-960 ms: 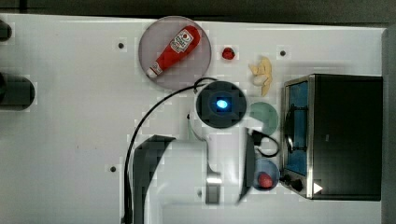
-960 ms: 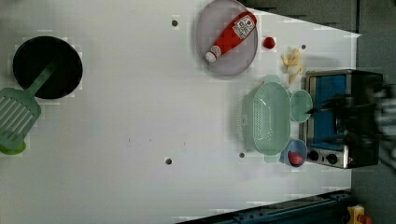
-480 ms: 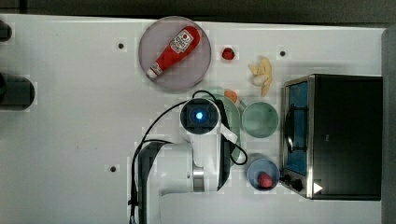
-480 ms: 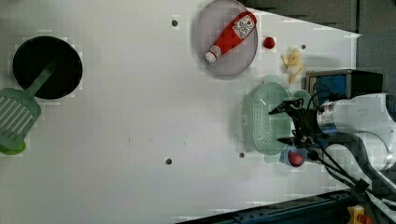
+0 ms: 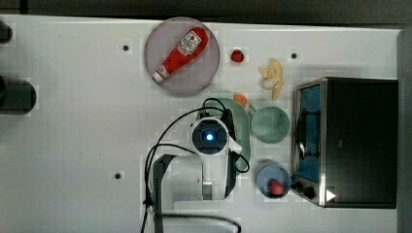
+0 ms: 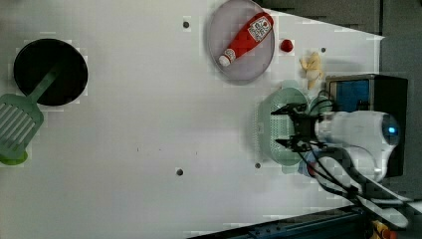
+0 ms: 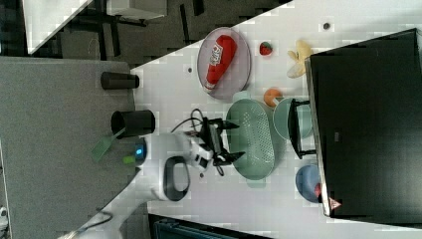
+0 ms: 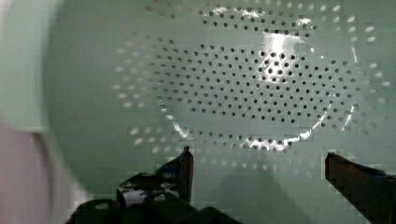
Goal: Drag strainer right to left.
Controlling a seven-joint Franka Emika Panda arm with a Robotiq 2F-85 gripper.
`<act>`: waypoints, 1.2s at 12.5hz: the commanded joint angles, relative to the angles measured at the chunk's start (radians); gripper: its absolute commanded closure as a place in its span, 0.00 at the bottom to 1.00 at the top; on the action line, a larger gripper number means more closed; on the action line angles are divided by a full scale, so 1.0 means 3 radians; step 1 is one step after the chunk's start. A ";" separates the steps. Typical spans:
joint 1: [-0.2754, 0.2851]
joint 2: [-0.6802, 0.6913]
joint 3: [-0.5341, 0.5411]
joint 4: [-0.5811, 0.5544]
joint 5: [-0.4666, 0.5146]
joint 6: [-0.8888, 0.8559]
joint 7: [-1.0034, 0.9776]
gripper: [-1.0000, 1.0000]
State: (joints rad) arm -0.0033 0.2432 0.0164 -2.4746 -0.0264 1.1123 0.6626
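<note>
Left view: we count one strainer at centre right on the worktop, our tool spread wide over it, holding nothing; one mug beside it.

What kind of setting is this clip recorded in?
Likely a lab tabletop set up as a mock kitchen: a white table with a strainer, ketchup bottle on a plate, and toaster oven.
</note>
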 commanded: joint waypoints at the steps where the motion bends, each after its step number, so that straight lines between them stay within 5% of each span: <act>1: 0.0018 0.0319 0.0099 0.0064 -0.0020 0.0194 0.0424 0.00; 9: 0.0229 0.0392 0.0244 0.0078 0.0024 0.0241 0.0688 0.00; 15: 0.0509 0.0400 0.0358 0.0140 0.0413 0.0189 0.0691 0.00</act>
State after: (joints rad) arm 0.1111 0.3557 0.1214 -2.4199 0.0543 1.1699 0.8164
